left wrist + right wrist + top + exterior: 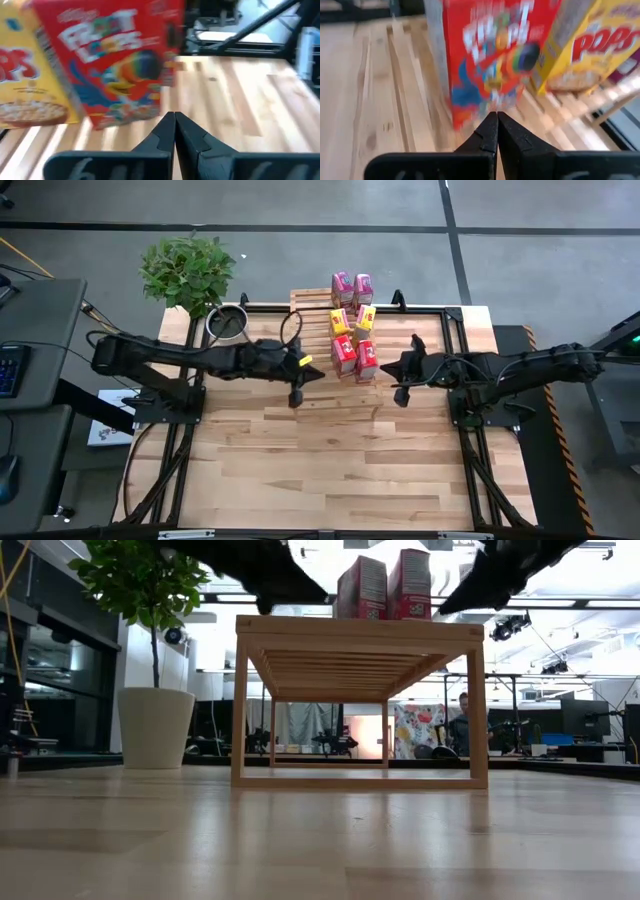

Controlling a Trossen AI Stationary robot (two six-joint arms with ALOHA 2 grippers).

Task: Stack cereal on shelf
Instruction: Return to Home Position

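The wooden shelf (310,302) (355,635) stands at the table's far middle. On its slats stand several cereal boxes in pairs: pink (352,286) farthest, yellow (352,318) in the middle, red (354,356) nearest. In the low view only the red pair (385,585) shows on top. My left gripper (322,372) (175,116) is shut, left of the red boxes (117,60) and apart from them. My right gripper (386,367) (497,115) is shut, close to the right red box (490,55). My right gripper points its shut fingertips, slanting down from the table's right, at the lower part of the red box's face (485,102). Whether they touch it I cannot tell. The box stands upright on the slats.
A potted plant (188,268) (150,640) stands at the far left corner. The near half of the butcher-block tabletop (320,470) lies bare. Black frame rails (445,310) edge the table. A person (463,720) sits far behind.
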